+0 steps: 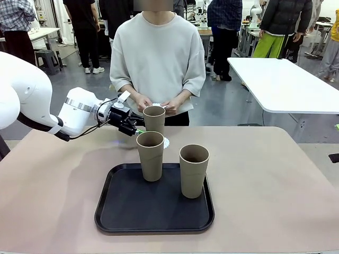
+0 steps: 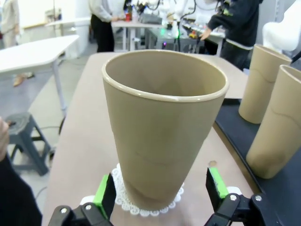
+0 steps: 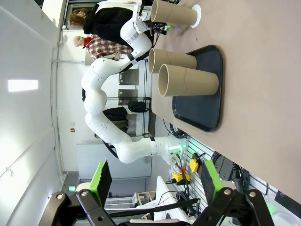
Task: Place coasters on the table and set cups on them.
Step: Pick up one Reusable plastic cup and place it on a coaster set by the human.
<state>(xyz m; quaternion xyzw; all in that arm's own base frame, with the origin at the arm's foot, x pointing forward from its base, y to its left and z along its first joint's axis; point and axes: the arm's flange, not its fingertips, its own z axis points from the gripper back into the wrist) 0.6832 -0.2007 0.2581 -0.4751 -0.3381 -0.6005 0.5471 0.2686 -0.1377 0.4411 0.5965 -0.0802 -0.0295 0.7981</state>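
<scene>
The robot's left gripper (image 2: pixel 160 195) (image 1: pixel 131 127), jaws spread wide, straddles the lower part of a tan cup (image 2: pixel 164 127) (image 1: pixel 154 117) without clamping it. One green pad (image 2: pixel 104 192) sits just beside the cup's wall and the other stands apart from it. The cup stands upright on a lacy white coaster (image 2: pixel 126 201) (image 1: pixel 166 142) on the beige desk (image 1: pixel 265 185), just beyond the far edge of a black tray (image 1: pixel 122 214). Two more cups (image 1: pixel 151 156) (image 1: pixel 194 170) stand upright on the tray, toward its far side. Across the desk, a person's hands (image 1: pixel 142 101) meet at the waist around something small and white. The right gripper (image 3: pixel 154 181), likewise spread wide and empty, hangs well apart from the cups.
</scene>
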